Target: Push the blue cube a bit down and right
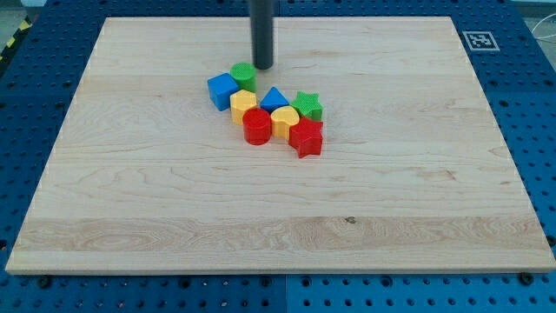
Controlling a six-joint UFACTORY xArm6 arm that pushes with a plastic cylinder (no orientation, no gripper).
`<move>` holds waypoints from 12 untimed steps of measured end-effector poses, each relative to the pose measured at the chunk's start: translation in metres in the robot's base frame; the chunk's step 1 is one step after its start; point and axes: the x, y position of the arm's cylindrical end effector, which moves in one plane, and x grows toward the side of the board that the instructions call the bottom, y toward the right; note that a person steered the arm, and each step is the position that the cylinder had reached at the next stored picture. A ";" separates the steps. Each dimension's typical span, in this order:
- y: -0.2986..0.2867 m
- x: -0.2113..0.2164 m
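Note:
The blue cube [222, 89] sits at the left end of a tight cluster of blocks on the wooden board [278, 209]. A green cylinder [243, 75] touches its upper right side. My tip [261, 66] is just right of the green cylinder, above and to the right of the blue cube, not touching the cube. A yellow block [242, 106] lies at the cube's lower right.
The cluster also holds a red cylinder [256, 127], a blue triangular block [274, 98], a yellow block [284, 122], a green star [307, 106] and a red star [306, 137]. A marker tag [479, 40] sits at the board's upper right corner.

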 end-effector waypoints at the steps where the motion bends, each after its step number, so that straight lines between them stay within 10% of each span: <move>1: -0.045 0.012; 7: -0.081 0.109; 12: -0.018 0.083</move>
